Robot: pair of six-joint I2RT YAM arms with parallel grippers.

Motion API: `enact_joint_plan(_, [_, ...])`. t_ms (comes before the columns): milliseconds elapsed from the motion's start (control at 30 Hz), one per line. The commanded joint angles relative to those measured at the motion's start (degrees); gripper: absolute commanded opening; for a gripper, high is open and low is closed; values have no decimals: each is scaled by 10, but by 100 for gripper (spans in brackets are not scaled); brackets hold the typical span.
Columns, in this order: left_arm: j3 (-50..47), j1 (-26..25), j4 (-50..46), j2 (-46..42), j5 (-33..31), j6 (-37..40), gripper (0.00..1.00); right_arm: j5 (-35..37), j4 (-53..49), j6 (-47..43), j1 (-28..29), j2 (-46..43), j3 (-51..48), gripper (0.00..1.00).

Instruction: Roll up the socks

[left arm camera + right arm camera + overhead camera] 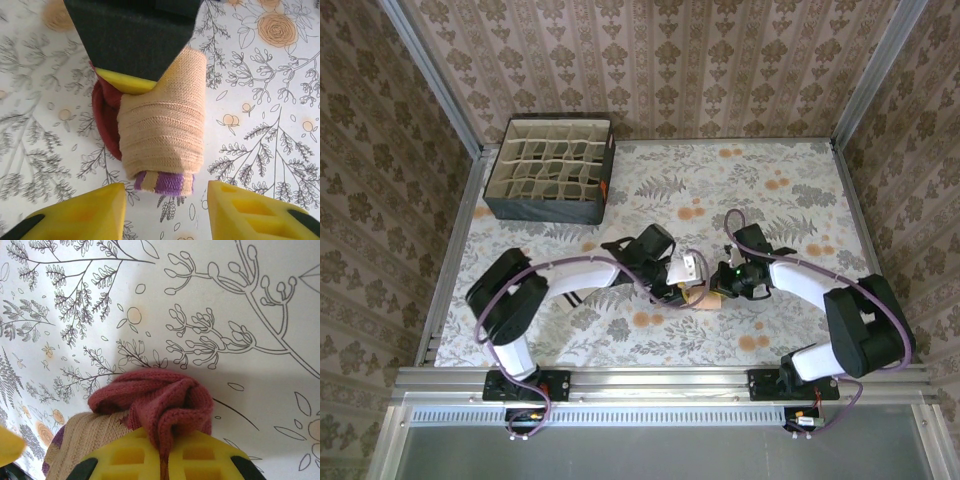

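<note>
Holding the maroon end of the tan sock (162, 125) in my right end effector (162, 452), I must not tug, or the roll may come loose. My left end effector (166, 195) is open just by its striped end. It lies well apart from the box (548, 168).

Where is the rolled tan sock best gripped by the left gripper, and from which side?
Across the middle of the tan roll, one finger on each long side, coming from its striped cuff end, which faces the open left gripper. The right gripper is shut on the maroon end, so that side is taken.
</note>
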Motion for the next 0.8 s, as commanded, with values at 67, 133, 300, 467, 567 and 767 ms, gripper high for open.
enact_joint_plan(67, [-74, -51, 152, -54, -96, 108, 52, 43, -64, -24, 3, 46, 1, 0])
enact_joint_plan(133, [-76, -62, 163, -49, -109, 124, 52, 41, -65, -26, 3, 52, 6, 0])
enact_joint_plan(300, [-53, -73, 157, -7, -123, 136, 53, 36, -69, -30, 3, 63, 17, 0])
enact_joint_plan(467, [-33, -78, 144, 34, -135, 150, 55, 33, -74, -35, 3, 69, 25, 0])
enact_joint_plan(567, [-39, -81, 144, 41, -137, 157, 55, 24, -75, -38, -1, 78, 29, 0])
enact_joint_plan(767, [-20, -83, 87, 51, -135, 140, 24, 10, -64, -43, -5, 83, 40, 4])
